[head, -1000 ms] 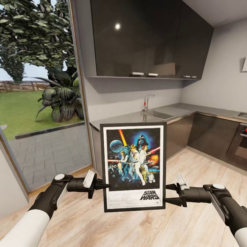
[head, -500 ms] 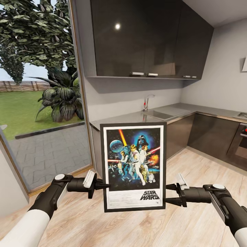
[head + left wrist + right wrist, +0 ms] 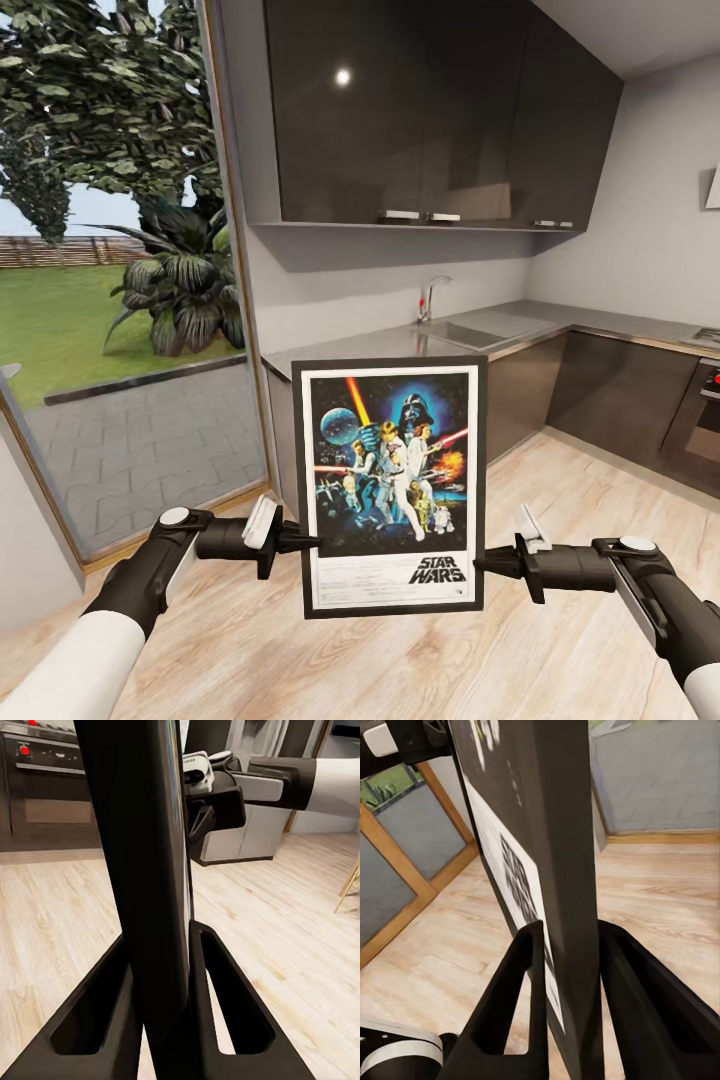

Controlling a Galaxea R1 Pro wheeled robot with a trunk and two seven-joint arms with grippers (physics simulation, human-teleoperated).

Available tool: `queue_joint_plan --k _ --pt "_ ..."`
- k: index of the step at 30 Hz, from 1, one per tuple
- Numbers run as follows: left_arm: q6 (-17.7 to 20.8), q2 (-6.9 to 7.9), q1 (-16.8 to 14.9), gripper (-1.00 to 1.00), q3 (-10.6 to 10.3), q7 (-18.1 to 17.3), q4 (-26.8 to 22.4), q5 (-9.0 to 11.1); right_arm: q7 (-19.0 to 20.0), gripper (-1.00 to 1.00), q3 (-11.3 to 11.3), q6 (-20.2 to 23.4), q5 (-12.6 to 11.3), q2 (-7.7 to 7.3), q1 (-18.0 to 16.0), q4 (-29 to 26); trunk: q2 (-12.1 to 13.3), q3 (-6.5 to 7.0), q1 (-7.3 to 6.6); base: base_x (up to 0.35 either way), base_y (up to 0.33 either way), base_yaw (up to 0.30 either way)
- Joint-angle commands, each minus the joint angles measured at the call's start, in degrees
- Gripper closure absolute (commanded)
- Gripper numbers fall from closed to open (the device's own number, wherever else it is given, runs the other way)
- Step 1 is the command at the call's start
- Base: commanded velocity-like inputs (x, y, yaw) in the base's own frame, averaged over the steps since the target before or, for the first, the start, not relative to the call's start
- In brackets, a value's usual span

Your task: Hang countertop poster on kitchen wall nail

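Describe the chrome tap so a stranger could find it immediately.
Follow the long grey kitchen countertop under the dark wall cabinets to its inset sink. The tap rises at the sink's back edge by the wall: a thin chrome hook-shaped spout, the one upright thing there.

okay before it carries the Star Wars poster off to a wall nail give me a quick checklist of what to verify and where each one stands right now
1. Left tool shut on the poster's left frame edge: ok; the left wrist view shows its fingers against the frame.
2. Right tool shut on the right frame edge: ok; its fingers flank the frame.
3. Poster upright, logo at the bottom: ok.
4. Poster lifted off the kitchen countertop: ok, it is held in front of it, over the wood floor.
5. Target wall nail located: cannot tell.
6. Hanging fitting on the poster's back: cannot tell.
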Motion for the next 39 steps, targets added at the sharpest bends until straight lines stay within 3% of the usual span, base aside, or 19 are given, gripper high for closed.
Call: queue_joint_plan --k 1,6,7,20,25,27,28,29,35,39 --pt "0.5 0.07 -0.1 1.00 -0.1 -0.1 0.1 0.1 0.4 1.00 0.0 0.9 -0.3 0.01 0.0 0.0 0.0 -0.07 0.00 0.000 0.000 0.000" --pt "0.6 0.07 -0.1 1.00 -0.1 -0.1 0.1 0.1 0.4 1.00 0.0 0.9 -0.3 0.01 0.0 0.0 0.0 -0.07 0.00 0.000 0.000 0.000" --pt "0.6 0.07 -0.1 -1.00 -0.1 -0.1 0.1 0.1 0.4 1.00 0.0 0.9 -0.3 0.01 0.0 0.0 0.0 -0.07 0.00 0.000 0.000 0.000" --pt "0.6 0.19 -0.1 -1.00 0.1 -0.1 0.1 0.1 0.4 1.00 0.0 0.9 -0.3 0.01 0.0 0.0 0.0 -0.07 0.00 0.000 0.000 0.000" --pt "0.4 1.08 -0.1 -1.00 0.3 -0.1 1.8 -0.2 0.4 1.00 -0.1 0.9 -0.3 0.01 0.0 0.0 0.0 -0.07 0.00 0.000 0.000 0.000" --pt "0.3 2.15 -0.1 -1.00 0.3 -0.1 2.8 -0.2 0.4 1.00 -0.1 0.9 -0.3 0.01 0.0 0.0 0.0 -0.07 0.00 0.000 0.000 0.000" --pt "0.2 3.77 -0.1 -1.00 0.3 -0.1 3.5 -0.2 0.4 1.00 -0.1 0.9 -0.2 0.01 0.0 0.0 0.0 -0.07 0.00 0.000 0.000 0.000" --pt "0.2 4.38 -0.1 -1.00 0.3 -0.1 3.9 -0.2 0.4 1.00 -0.1 0.9 -0.2 0.01 0.0 0.0 0.0 -0.07 0.00 0.000 0.000 0.000" --pt "-0.2 11.48 -0.1 -1.00 0.4 -0.1 8.5 0.1 0.4 1.00 -0.2 0.9 -0.2 0.01 0.0 0.0 0.0 -0.07 0.00 0.000 0.000 0.000" --pt "-0.2 14.74 -0.1 -1.00 0.4 -0.1 9.9 0.1 0.4 1.00 -0.2 0.9 -0.2 0.01 0.0 0.0 0.0 -0.07 0.00 0.000 0.000 0.000"
